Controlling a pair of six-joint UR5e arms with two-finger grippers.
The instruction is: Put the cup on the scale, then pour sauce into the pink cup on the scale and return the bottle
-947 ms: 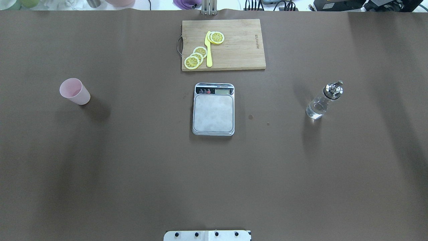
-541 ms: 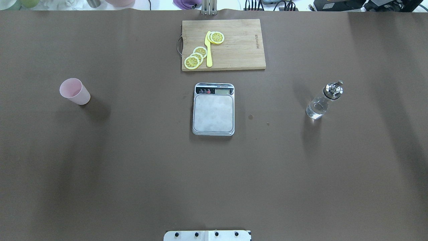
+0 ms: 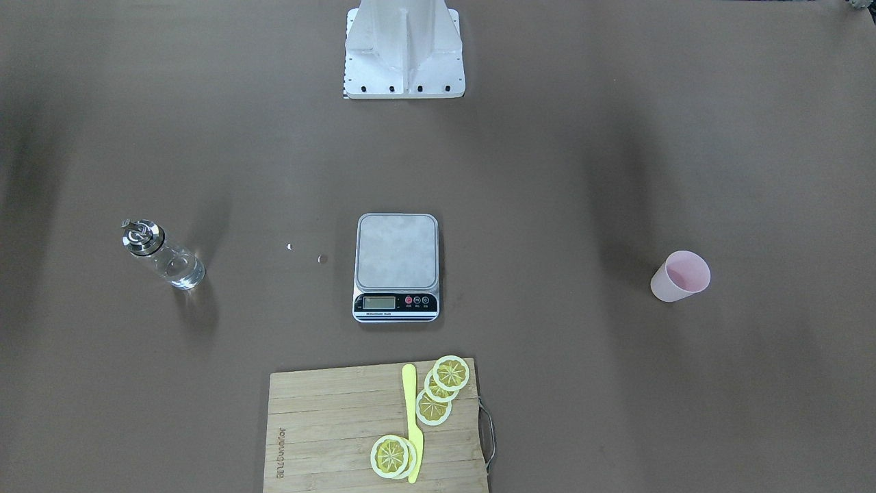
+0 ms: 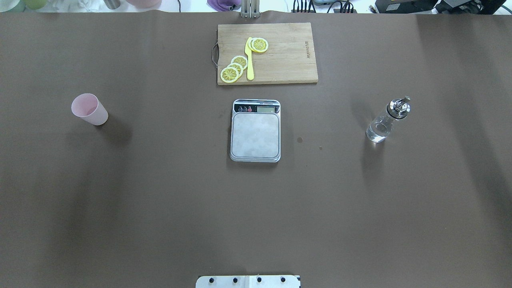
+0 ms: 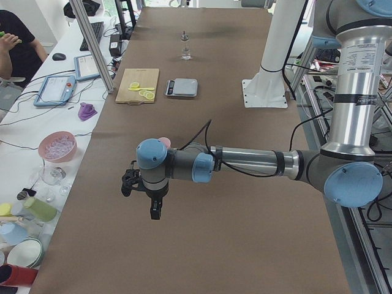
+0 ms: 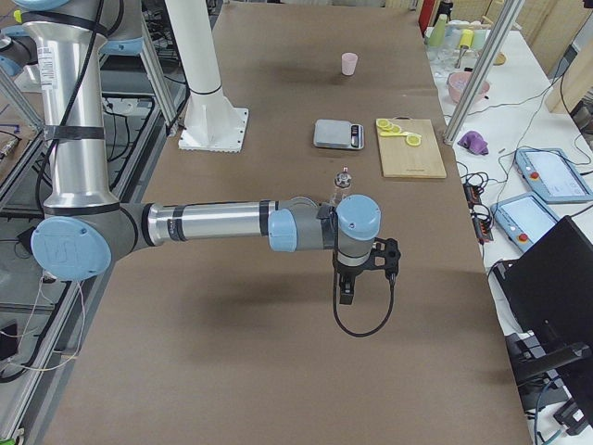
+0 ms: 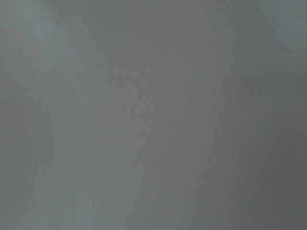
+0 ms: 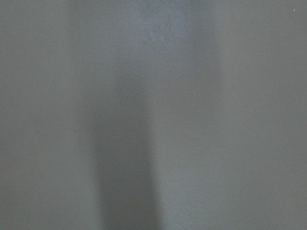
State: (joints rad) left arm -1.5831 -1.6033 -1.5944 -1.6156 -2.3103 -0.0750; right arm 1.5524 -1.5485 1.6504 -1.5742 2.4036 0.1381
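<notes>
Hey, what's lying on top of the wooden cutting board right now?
Several round yellow lemon slices and a flat yellow knife lie on the rectangular wooden cutting board. The slices overlap, so parts of the lower ones are hidden.

You have a rectangular pale wooden cutting board [image 4: 284, 56] with a dark wire handle lying flat on the brown table cover [image 4: 160, 208], at the middle of the edge farthest from the overhead camera. A yellow plastic knife [image 4: 250, 64] lies on it. Three overlapping yellow lemon slices [image 4: 230, 74] sit on the wire-handle side of the knife, and two more stacked slices [image 4: 260, 45] touch its other end. On your side bench stand a round pink bowl [image 5: 57, 146], a small purple lump [image 5: 87, 111] and a blue-framed tablet [image 5: 60, 90]. A person in a black top [image 5: 13, 44] sits further along.
</notes>
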